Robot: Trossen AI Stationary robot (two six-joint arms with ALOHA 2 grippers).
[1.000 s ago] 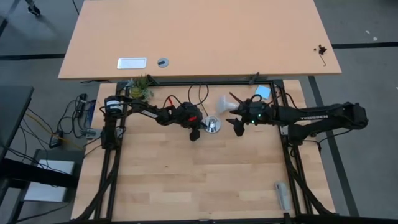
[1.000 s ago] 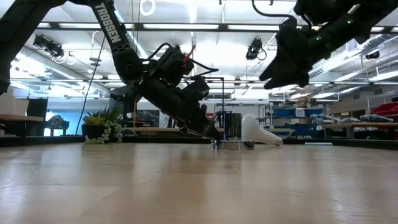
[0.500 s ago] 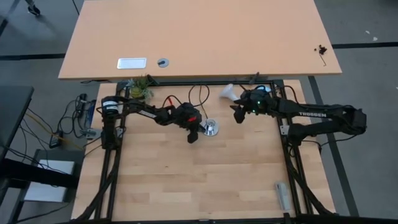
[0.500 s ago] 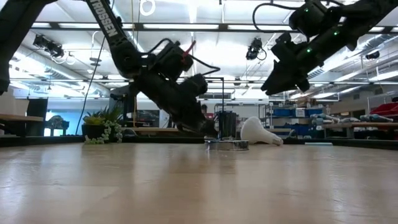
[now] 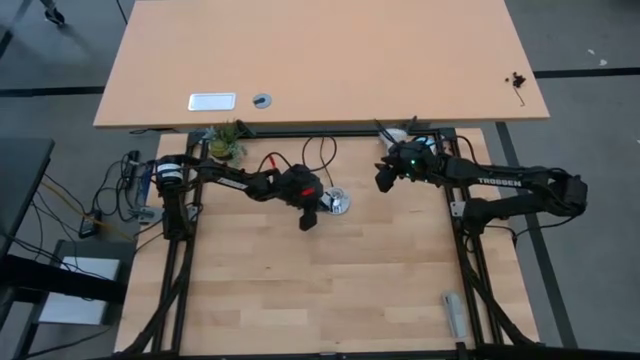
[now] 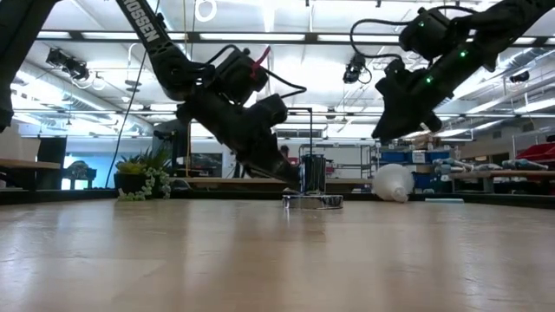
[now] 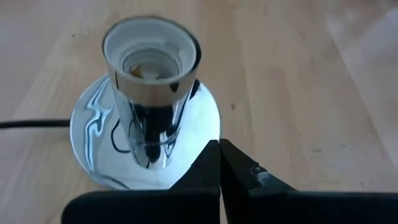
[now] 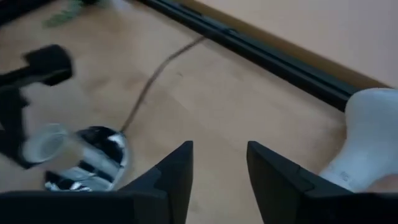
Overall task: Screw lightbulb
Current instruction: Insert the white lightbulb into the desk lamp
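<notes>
The white lightbulb [image 8: 372, 142] lies on its side on the table by the far rail. It also shows in the low view [image 6: 393, 184]; in the high view my right arm partly hides it. My right gripper [image 8: 221, 149] is open and empty, raised above the table just left of the bulb [image 5: 382, 178]. The silver socket disc with its upright tube [image 7: 149, 106] stands on the table [image 5: 339, 204]. My left gripper [image 7: 219, 148] is shut, with its tips at the disc's rim. My left gripper's shut fingertips [image 7: 214, 163] lie at the rim of the socket's silver disc [image 7: 208, 134]. They come from the table's left and slant down. I cannot tell whether they touch the rim or stand just above it. The disc sits flat on the table.
The socket's black cord [image 5: 322, 150] runs to the far edge. A small plant [image 5: 226, 141] stands at the far left corner. A black frame rail [image 5: 330, 132] lines the far edge. A grey object [image 5: 455, 315] lies at the near right.
The bulb has rolled and turned from beside the socket toward the table's far right, ending by the far rail. My right gripper has moved toward the far edge after it and stayed open.
</notes>
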